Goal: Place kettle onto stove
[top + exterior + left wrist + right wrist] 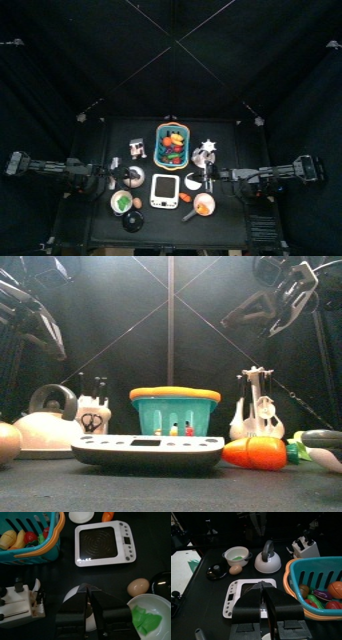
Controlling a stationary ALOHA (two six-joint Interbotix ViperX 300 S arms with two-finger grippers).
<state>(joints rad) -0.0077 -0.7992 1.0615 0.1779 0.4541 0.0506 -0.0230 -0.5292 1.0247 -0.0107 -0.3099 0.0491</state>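
The kettle [50, 422], a round silvery pot with a dark arched handle, stands on the table at the left, beside the stove and not on it. It also shows as kettle [269, 561] and kettle [134, 176]. The stove [147, 451] is a flat white appliance with a round plate, lying at the front middle, stove [103, 542], stove [164, 190]. My left gripper [86, 588] hangs directly over the kettle [72, 595], jaws close together. My right gripper [264, 588] hovers to the right of the stove [241, 597], jaws together and empty.
A teal basket of fruit [174, 411] stands behind the stove. A knife block [17, 604] is close to the kettle. An egg [138, 587], a bowl with green leaves [150, 614], a carrot [261, 453] and a utensil holder [254, 406] crowd the table.
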